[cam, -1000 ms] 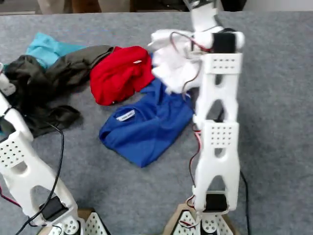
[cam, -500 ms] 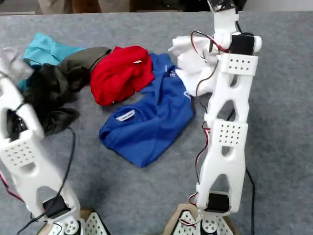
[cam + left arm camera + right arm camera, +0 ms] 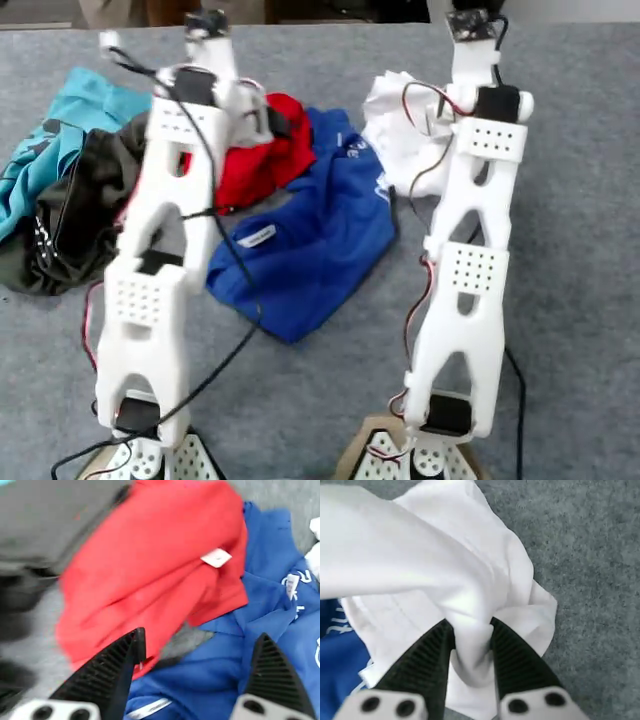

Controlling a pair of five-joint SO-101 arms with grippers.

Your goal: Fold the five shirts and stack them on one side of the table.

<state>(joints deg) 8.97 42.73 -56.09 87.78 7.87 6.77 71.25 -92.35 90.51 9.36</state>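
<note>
Two states — right hand (image 3: 470, 625) pinching white shirt (image 3: 420, 555), left hand (image 3: 200, 637) spread near red shirt (image 3: 150, 565).

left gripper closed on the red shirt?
No, the left gripper is wide open above the red shirt, its fingers spread apart and clamping no cloth.

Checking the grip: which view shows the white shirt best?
Right wrist view: the white shirt is close up, a fold pinched in the right end effector. High view has it bunched, partly behind the right arm. Left wrist view catches its edge.
</note>
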